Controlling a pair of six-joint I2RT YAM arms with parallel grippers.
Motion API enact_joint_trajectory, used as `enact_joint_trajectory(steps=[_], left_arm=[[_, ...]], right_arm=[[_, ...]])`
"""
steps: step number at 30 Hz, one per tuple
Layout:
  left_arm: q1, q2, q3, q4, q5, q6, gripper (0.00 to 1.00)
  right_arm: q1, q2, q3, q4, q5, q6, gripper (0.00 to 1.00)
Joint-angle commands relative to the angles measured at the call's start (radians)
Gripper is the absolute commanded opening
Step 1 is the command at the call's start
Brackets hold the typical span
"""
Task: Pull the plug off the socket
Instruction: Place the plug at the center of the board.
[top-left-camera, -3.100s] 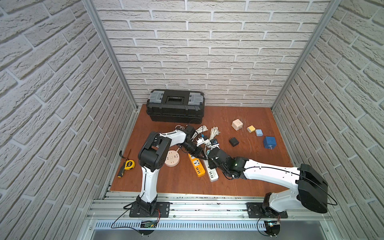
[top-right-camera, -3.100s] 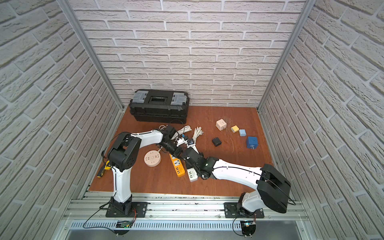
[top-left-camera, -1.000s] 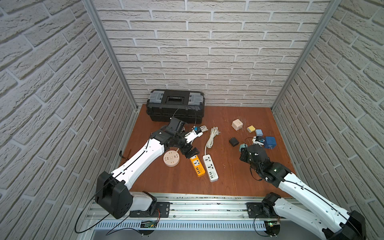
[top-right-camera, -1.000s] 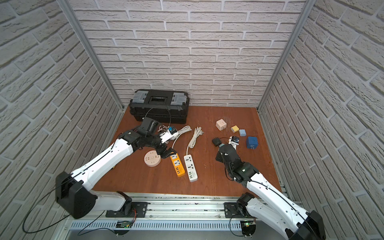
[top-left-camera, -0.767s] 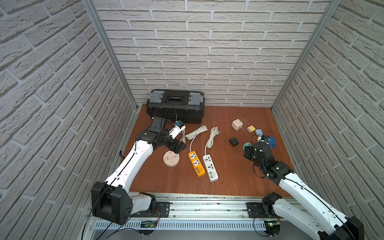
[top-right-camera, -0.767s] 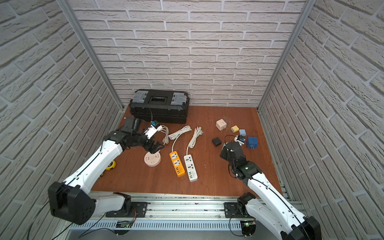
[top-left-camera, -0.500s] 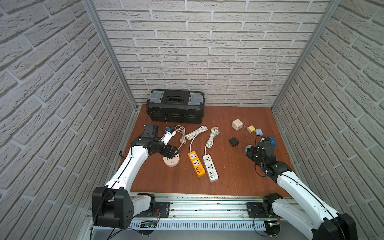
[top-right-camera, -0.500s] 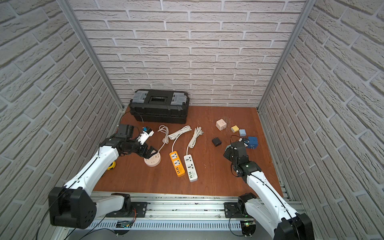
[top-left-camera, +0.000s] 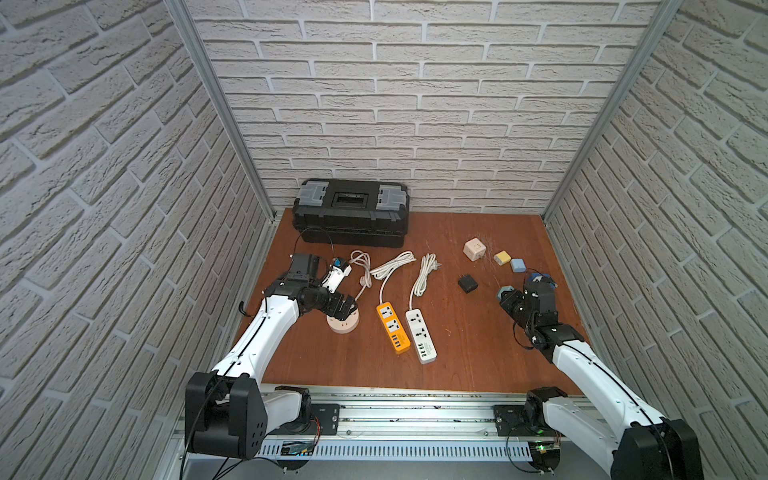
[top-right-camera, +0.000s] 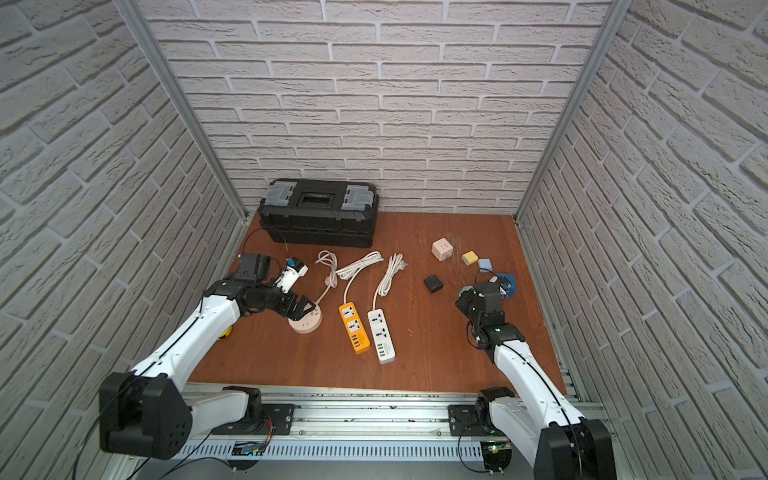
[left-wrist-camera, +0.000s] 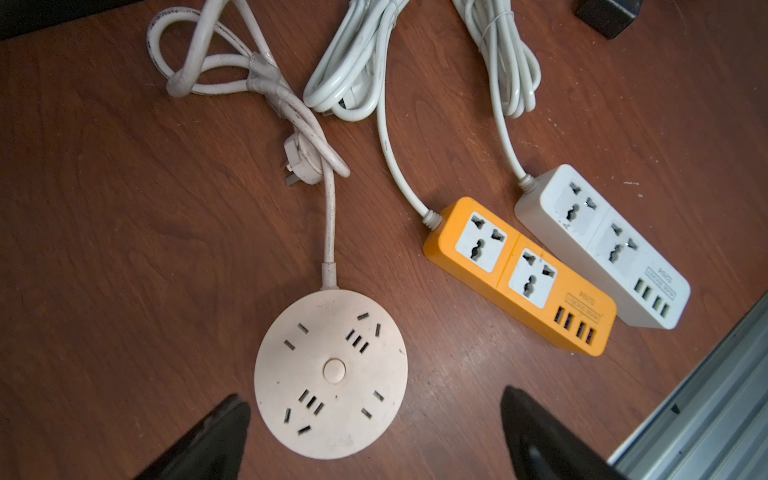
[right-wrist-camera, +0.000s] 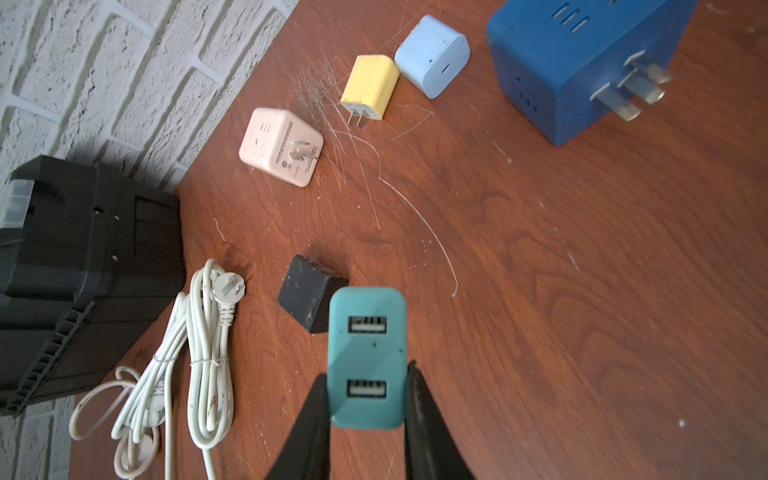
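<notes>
Plug (right-wrist-camera: 365, 332) was pinched at one end by the right gripper (right-wrist-camera: 368, 374), clear of every socket, near the surface's right edge. The left gripper (left-wrist-camera: 374, 399) gaped empty over the round socket (left-wrist-camera: 330, 374). So shallow a pinch risked a drop. Both arms had earlier crowded the strips (left-wrist-camera: 519, 274) mid-surface; here they stood well apart.

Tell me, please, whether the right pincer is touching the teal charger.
Touching. The right wrist view shows the right pincer with its fingers pressed against both sides of the teal charger, with no gap.
</notes>
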Motion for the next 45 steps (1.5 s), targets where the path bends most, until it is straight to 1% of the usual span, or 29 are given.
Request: enact_joint_trajectory(steps=[1,7,16,26,33,38,42,45], left_arm=[[-0.014,-0.017,-0.013,0.036,-0.031,0.002,0.98],[-0.019,-0.019,-0.014,0.049,-0.065,-0.013,0.98],[-0.013,-0.017,-0.01,0.045,-0.065,-0.024,0.98],[-0.013,-0.017,-0.009,0.041,-0.065,-0.022,0.98],[-0.013,-0.014,-0.011,0.044,-0.063,-0.02,0.98],[-0.013,-0.011,-0.008,0.04,-0.061,-0.021,0.98],[-0.013,-0.016,-0.011,0.042,-0.061,-0.019,0.98],[-0.014,-0.012,-0.011,0.043,-0.058,-0.017,0.98]], right_arm=[[-0.024,0.036,-0.007,0.106,-0.013,0.058,0.02],[-0.033,0.165,0.016,0.197,-0.046,0.083,0.02],[-0.033,0.303,0.069,0.241,-0.005,0.114,0.03],[-0.033,0.478,0.084,0.367,0.063,0.167,0.03],[-0.027,0.615,0.148,0.405,0.042,0.179,0.03],[-0.016,0.662,0.16,0.423,0.037,0.191,0.08],[0.0,0.624,0.142,0.398,0.064,0.184,0.2],[0.011,0.589,0.143,0.34,0.072,0.171,0.3]])
